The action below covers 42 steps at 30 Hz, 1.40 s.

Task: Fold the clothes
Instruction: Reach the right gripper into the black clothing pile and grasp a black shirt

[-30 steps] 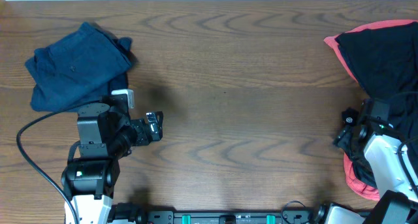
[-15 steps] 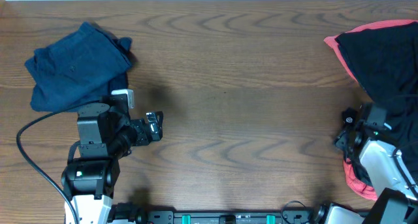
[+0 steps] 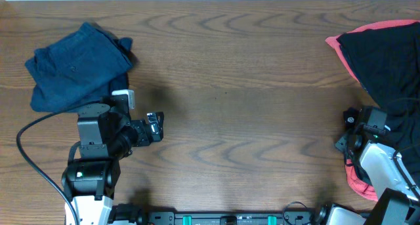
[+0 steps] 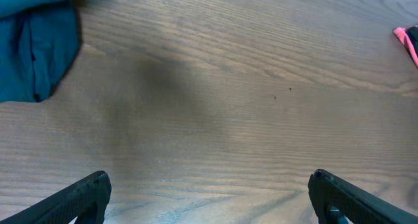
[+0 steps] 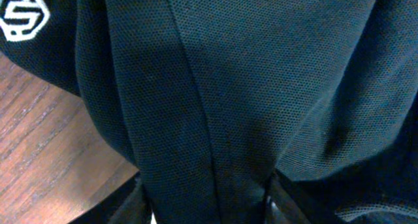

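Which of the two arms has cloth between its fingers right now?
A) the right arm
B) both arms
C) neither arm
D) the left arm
A: in the right wrist view a fold of the black mesh garment runs between the fingers of the right gripper, while the left gripper stands open over the wooden table with nothing between its fingers.

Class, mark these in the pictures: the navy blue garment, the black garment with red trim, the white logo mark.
navy blue garment (image 3: 75, 71), overhead view, middle of its fabric.
black garment with red trim (image 3: 387, 48), overhead view, black cloth inside trim.
white logo mark (image 5: 23, 15), right wrist view, centre of hexagon.
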Motion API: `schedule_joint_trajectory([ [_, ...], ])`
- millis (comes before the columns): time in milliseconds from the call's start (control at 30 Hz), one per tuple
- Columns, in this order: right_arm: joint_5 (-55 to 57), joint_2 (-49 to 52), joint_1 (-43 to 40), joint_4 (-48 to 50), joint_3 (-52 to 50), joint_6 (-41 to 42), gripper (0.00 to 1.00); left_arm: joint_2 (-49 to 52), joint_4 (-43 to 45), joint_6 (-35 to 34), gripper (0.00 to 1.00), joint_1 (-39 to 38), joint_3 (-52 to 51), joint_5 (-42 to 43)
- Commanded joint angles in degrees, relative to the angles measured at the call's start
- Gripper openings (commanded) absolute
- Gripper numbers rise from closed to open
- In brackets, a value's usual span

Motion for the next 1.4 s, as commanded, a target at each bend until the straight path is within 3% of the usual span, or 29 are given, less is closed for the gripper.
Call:
schedule_joint_trajectory([
  [0,-0.63,0.37,-0.61,0.13,-0.22,0.52,0.44,-0.35,0.24,-0.52,0.98,0.17,1.44,-0.68],
  [200,-0.68,0.35,-0.61,-0.02,-0.20,0.55,0.33,-0.35,0.24,-0.52,0.98,0.17,1.44,-0.68],
  [400,-0.66,-0.50,-0.61,-2.16,0.39,0.39,0.35,-0.35,0.24,-0.52,0.98,0.17,1.44,-0.68],
  [467,-0.68,-1.03,-0.61,-2.45,0.74,0.28,0.42,-0.35,0.24,-0.52,0.98,0.17,1.44,-0.68],
  [567,-0.66,-1.81,-0.61,-2.91,1.31,0.28,0.44,-0.35,0.24,-0.52,0.98,0.17,1.44,-0.68],
  [1367,-0.66,-2.45,-0.61,-3.58,2.23,-0.35,0.37,-0.35,0.24,-0.52,0.98,0.17,1.42,-0.68],
])
